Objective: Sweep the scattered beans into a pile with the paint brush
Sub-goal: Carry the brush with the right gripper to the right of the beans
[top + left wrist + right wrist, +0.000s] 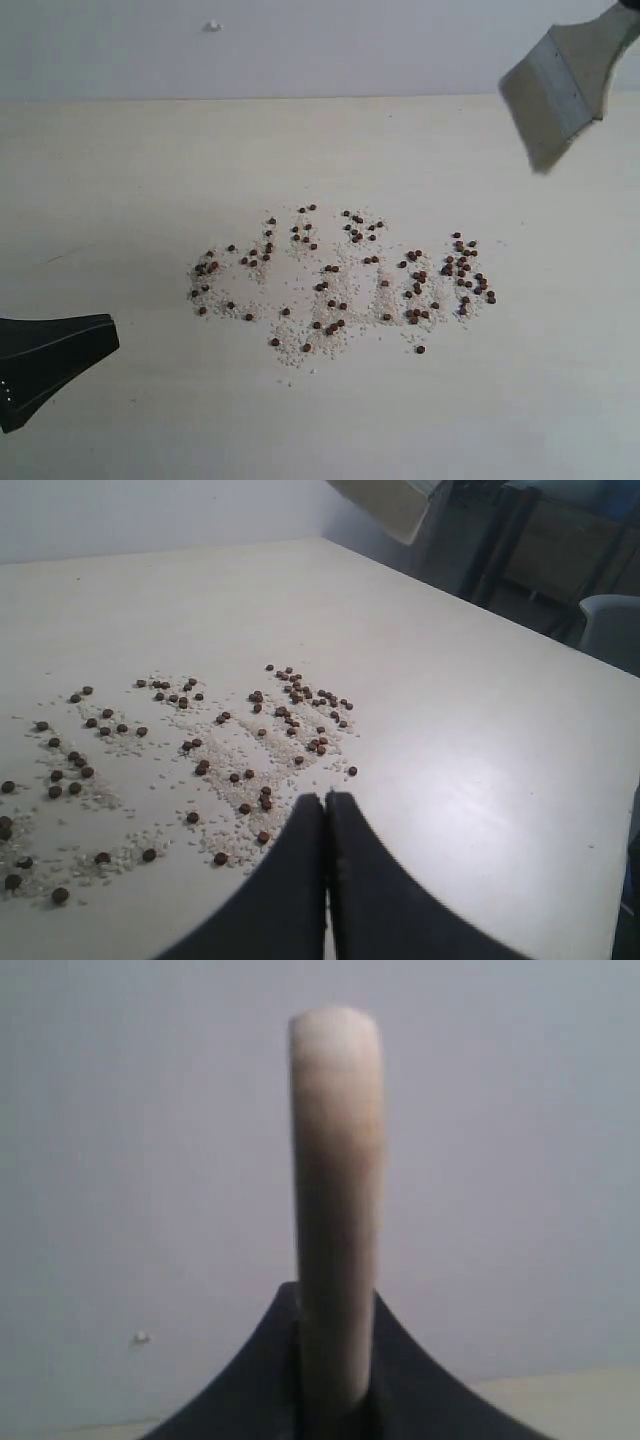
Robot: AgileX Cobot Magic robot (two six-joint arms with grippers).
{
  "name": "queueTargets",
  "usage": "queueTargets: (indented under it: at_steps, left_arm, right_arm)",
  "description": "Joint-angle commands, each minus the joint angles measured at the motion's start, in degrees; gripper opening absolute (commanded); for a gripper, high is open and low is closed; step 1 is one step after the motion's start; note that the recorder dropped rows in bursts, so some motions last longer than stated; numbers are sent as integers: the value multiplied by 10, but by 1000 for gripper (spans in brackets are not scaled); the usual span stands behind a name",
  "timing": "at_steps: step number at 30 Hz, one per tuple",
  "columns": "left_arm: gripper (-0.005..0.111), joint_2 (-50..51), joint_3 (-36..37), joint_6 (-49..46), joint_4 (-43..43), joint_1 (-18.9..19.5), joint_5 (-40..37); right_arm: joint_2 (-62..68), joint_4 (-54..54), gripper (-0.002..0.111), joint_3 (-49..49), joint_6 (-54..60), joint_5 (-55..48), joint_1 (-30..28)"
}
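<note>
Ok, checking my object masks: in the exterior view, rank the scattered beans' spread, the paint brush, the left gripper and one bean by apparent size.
1. scattered beans, as a spread
2. paint brush and left gripper: alike, both cropped by the frame, so unranked
3. lone bean

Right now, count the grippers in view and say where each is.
2. The left gripper sits shut at the exterior view's lower left, just left of the beans. The right gripper grips the paint brush handle at upper right, mostly out of frame there.
</note>
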State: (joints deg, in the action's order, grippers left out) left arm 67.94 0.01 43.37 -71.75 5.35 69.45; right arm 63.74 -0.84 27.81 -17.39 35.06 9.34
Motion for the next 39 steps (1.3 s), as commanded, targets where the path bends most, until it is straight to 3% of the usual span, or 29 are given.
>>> queueTargets:
  at_steps: [1, 18, 25, 33, 36, 39]
  left_arm:
    - [0, -3, 0, 0, 1, 2, 5]
    - [0, -3, 0, 0, 1, 2, 5]
    - [0, -16, 0, 41, 103, 7, 5]
    - [0, -74, 0, 41, 230, 45, 5]
    - [0, -96, 0, 41, 271, 68, -49]
    - [0, -128, 0, 53, 309, 96, -158]
  right_arm:
    - [30, 0, 0, -31, -11, 68, 0]
    - [135, 36, 0, -34, 47, 135, 47]
    - [135, 35, 0, -34, 47, 146, 47]
    - [150, 35, 0, -34, 47, 147, 47]
    - [157, 35, 0, -34, 47, 147, 47]
    - [163, 35, 0, -34, 48, 153, 47]
